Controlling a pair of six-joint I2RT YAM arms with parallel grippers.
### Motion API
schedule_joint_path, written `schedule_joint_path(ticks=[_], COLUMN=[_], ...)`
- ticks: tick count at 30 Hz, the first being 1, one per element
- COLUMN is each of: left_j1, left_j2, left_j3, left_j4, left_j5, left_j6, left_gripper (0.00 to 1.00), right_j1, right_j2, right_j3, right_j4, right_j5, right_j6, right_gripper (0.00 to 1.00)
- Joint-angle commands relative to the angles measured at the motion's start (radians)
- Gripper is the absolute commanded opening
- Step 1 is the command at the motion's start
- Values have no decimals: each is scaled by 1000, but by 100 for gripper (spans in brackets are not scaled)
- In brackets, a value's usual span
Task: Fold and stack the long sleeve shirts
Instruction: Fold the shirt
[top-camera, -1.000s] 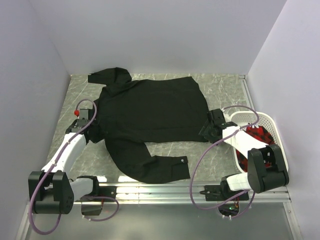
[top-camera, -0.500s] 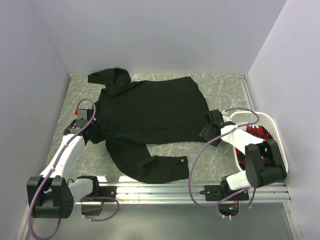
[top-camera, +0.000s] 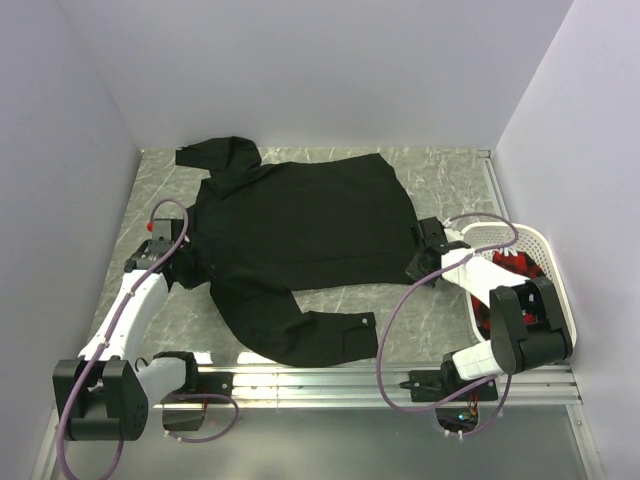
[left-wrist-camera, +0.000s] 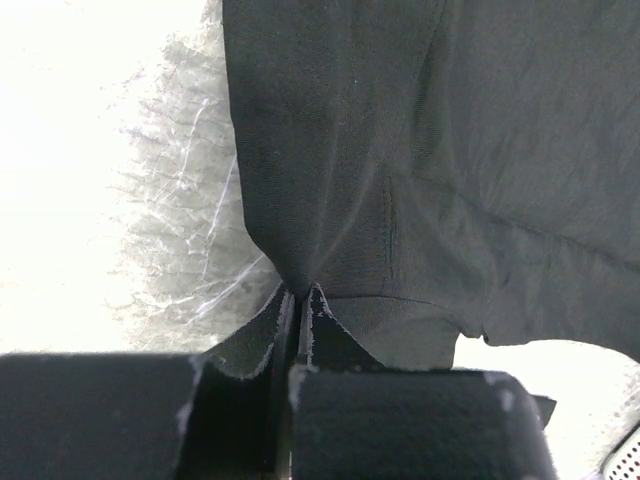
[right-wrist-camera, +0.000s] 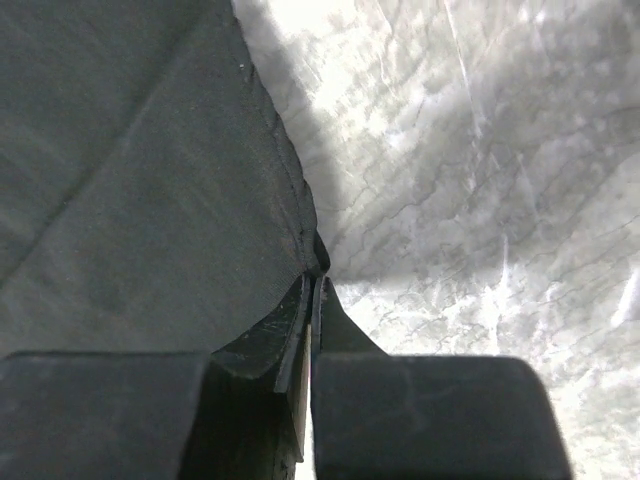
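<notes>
Black and matte, the long sleeve shirt (top-camera: 300, 235) lies spread flat mid-table, one sleeve angled along the near edge and the other bunched at the far left corner. We see the left gripper (left-wrist-camera: 298, 300) pinched tight on its left side and the right gripper (right-wrist-camera: 312, 288) pinched tight on its right hem. The table (top-camera: 450, 180) is grey marble, the walls pale lilac. We count one spread shirt, two arms, and one white basket (top-camera: 500, 228) at the right edge holding red cloth (top-camera: 515, 268).

black shirt (top-camera: 300, 225) | long-sleeved, spread flat mid-frame, hem toward right | one sleeve bunched upper left, other slanting to lower centre | left edge pinched in my left gripper (left-wrist-camera: 300, 298), hem corner in my right gripper (right-wrist-camera: 312, 285)
</notes>
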Motion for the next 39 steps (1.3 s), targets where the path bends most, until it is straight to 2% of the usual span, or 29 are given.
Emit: schedule_joint_path(ticks=[1, 9, 15, 24, 39], left_j1=[27, 53, 61, 64, 73], left_j2=[-18, -7, 31, 172, 352], left_j3=[36, 44, 48, 97, 148], left_j4=[-5, 16, 87, 183, 266], left_j5=[-26, -53, -52, -82, -67], left_j6=[6, -14, -57, -84, -81], left_gripper=[4, 3, 5, 6, 7], right_j1=[8, 0, 1, -2, -28], right_j2=[-47, -8, 82, 266, 392], right_j3=[80, 236, 321, 463, 577], right_j4=[-35, -86, -73, -67, -41], right_j5=[69, 62, 16, 37, 52], right_j6=[-54, -127, -142, -196, -194], right_gripper=[0, 0, 0, 0, 7])
